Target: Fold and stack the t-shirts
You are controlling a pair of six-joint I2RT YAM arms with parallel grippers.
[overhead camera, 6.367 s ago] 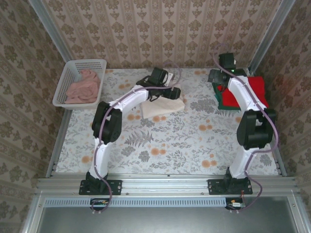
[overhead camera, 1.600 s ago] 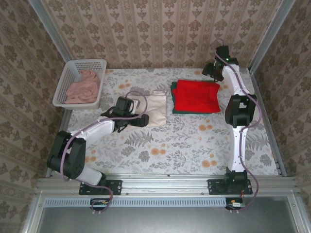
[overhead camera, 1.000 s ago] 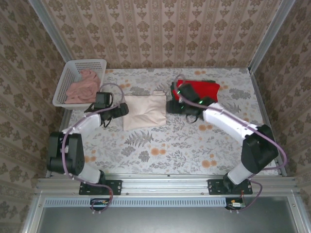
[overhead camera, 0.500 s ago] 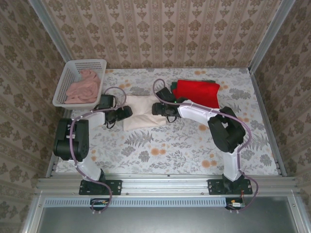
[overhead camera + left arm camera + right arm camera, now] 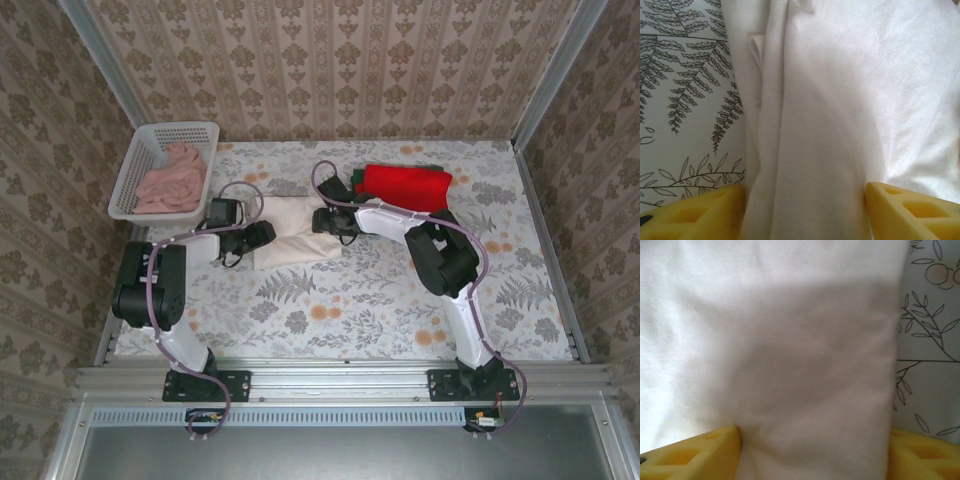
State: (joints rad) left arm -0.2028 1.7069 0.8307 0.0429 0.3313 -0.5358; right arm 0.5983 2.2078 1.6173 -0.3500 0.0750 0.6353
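Top external, both grippers at cream t-shirt (image 5: 298,233), unmarked

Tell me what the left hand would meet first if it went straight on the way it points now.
The folded cream-white cloth t-shirt: its edge already lies between the left hand's yellow fingers, so contact looks immediate.

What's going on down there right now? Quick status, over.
Both hands at the folded cream shirt, fingers straddling its edges. Red shirt folded nearby. Nothing blocking.
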